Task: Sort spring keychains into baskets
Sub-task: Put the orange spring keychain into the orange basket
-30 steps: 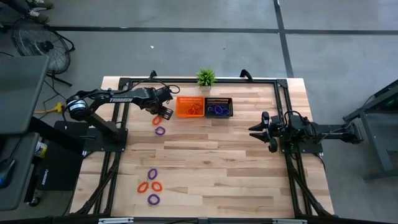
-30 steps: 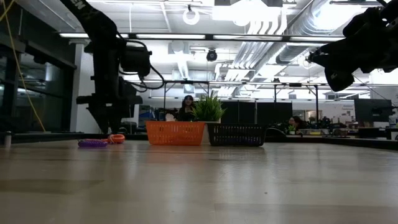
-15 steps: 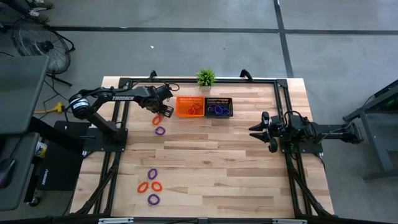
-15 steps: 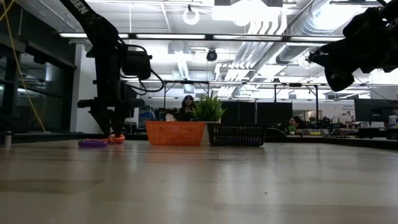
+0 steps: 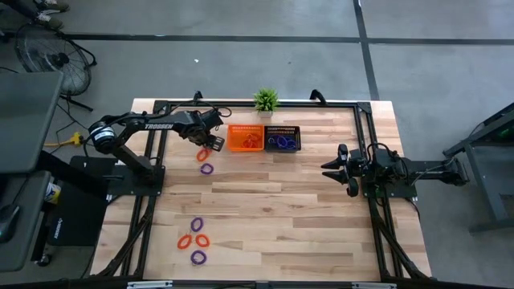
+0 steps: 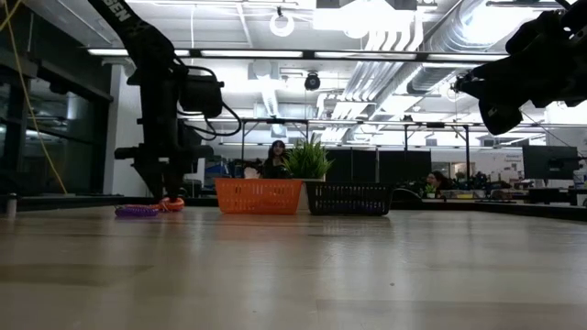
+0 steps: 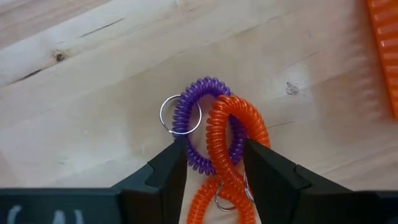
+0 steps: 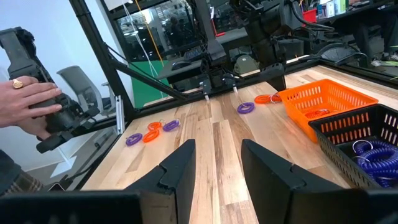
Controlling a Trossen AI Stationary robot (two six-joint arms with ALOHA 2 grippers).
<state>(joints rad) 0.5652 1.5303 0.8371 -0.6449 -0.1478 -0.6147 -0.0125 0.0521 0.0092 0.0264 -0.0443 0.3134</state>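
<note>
Fingers [image 7: 169, 167] spread astride overlapping orange keychain [image 7: 235, 134] and purple keychain [image 7: 189, 127], wrist view only.

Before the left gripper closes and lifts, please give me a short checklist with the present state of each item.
1. Left gripper open, fingers either side of the orange keychain: ok.
2. Only one keychain between the fingers: not ok, the purple keychain overlaps it.
3. Orange basket close by: ok.
4. Fingertips down at the table: ok.
5. Right gripper away from the baskets: ok.
</note>
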